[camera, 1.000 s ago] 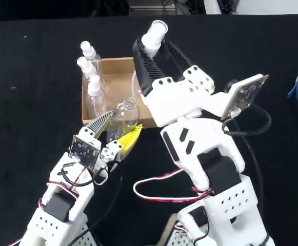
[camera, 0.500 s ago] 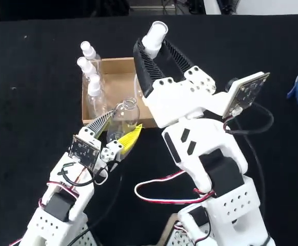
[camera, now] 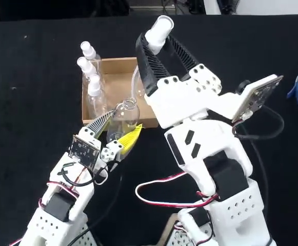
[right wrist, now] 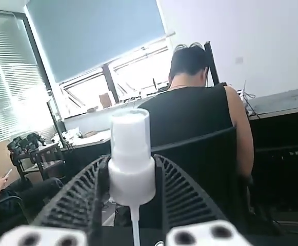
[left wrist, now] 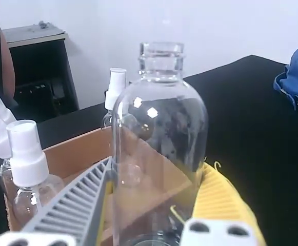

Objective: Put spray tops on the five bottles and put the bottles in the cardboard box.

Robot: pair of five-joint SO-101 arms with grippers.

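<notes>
Black table (camera: 31,128). Nearest, my left pincer (camera: 127,121) clamps the uncapped bottle (left wrist: 159,138) by the cardboard box (camera: 119,79). Beyond and higher, my right pincer (camera: 156,41) grips a spray top (right wrist: 131,164). Capping step, I judge: next, align its tube with the neck.

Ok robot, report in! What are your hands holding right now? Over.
Left gripper shut on uncapped bottle, upright. Right gripper shut on spray top, held high. Four capped bottles in cardboard box, close beside held bottle.
</notes>
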